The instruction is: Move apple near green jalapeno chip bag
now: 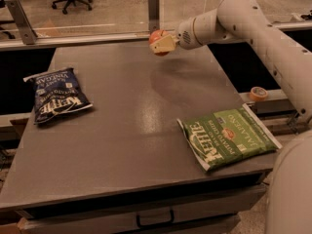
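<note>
The red-orange apple is held in my gripper above the far middle of the grey table. The gripper's fingers are shut on the apple, which hangs clear of the tabletop. The green jalapeno chip bag lies flat at the table's front right corner, well in front of and to the right of the apple. My pale arm reaches in from the right.
A dark blue chip bag lies at the table's left side. A roll of orange tape sits on a ledge right of the table. A glass partition with posts runs behind the table's far edge. Office chairs stand beyond it.
</note>
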### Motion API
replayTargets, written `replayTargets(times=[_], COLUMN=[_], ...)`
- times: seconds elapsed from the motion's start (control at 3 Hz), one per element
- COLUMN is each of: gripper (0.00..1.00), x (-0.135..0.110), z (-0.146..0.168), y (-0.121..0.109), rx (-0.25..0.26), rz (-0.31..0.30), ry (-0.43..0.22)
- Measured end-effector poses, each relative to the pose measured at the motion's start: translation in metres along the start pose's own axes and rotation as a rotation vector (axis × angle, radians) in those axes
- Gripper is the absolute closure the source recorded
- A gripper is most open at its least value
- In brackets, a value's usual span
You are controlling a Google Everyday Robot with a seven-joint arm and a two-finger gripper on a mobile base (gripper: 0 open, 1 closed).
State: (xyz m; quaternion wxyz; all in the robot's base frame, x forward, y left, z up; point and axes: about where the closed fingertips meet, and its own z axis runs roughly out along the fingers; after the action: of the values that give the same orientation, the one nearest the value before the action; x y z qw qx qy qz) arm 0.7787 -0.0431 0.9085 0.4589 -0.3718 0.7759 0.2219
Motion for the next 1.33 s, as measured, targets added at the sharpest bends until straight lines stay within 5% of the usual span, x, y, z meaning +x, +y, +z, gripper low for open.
replayTargets(times=[0.33, 1.33], gripper=[1.00, 1.00], x=[0.007, 0.019], z=[-0.042, -0.069], y=[0.024, 0.055], rx=[-0.042, -0.118], rz=[-0.035, -0.112], ry=[-0.017, 0.018])
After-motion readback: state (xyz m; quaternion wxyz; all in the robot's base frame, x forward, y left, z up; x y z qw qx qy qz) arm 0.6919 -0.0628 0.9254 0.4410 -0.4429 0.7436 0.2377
